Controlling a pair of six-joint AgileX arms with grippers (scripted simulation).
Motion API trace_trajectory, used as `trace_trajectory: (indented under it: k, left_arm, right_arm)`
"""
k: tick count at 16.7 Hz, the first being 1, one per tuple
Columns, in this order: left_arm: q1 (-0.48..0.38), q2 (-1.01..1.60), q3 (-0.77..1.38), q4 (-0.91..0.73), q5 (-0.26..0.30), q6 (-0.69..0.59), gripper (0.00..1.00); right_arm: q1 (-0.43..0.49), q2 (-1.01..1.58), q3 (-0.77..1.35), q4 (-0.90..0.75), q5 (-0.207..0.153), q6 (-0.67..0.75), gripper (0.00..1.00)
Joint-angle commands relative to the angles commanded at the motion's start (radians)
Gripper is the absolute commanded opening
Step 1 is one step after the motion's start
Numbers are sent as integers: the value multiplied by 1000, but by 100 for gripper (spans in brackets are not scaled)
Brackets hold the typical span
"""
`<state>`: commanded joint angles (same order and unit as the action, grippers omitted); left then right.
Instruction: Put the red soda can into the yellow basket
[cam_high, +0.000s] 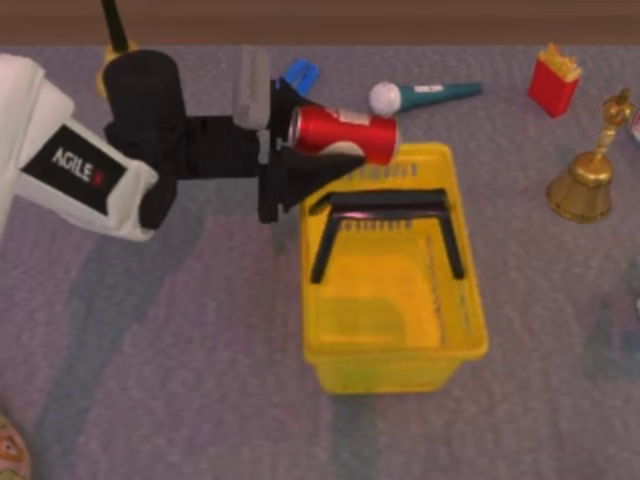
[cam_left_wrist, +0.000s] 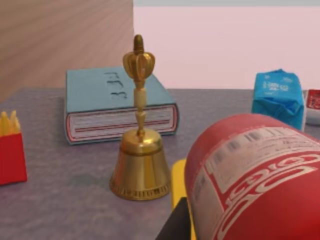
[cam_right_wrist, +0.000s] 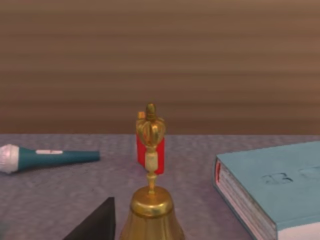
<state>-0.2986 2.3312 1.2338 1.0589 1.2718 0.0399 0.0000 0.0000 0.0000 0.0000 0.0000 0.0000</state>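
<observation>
The can (cam_left_wrist: 260, 185) fills the near corner of the left wrist view, label outward. In the top view the can (cam_high: 345, 134) is seen lying sideways, clamped in the left end effector (cam_high: 330, 140), one dark finger (cam_high: 310, 172) below it and the other behind. It is held above the basket's (cam_high: 470, 300) far rim, over the corner nearest the top view's left. The basket sits mid-surface with its black handles (cam_high: 385, 210) folded across the far half.

Beyond the can lie a blue item (cam_high: 299, 73) and a microphone (cam_high: 420, 95). Toward the right stand a fries box (cam_high: 555, 80) and a brass bell (cam_high: 585, 180). A blue book (cam_left_wrist: 117, 105) is seen behind the bell in the left wrist view.

Right end effector: only a dark tip is seen in its wrist view; its opening cannot be told.
</observation>
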Motion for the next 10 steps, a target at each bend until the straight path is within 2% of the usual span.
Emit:
trace_trajectory:
  k: [8, 10]
  left_arm:
    - [0, 0, 0, 0, 0, 0, 98]
    - [0, 0, 0, 0, 0, 0, 100]
  right_arm:
    - [0, 0, 0, 0, 0, 0, 100]
    - [0, 0, 0, 0, 0, 0, 100]
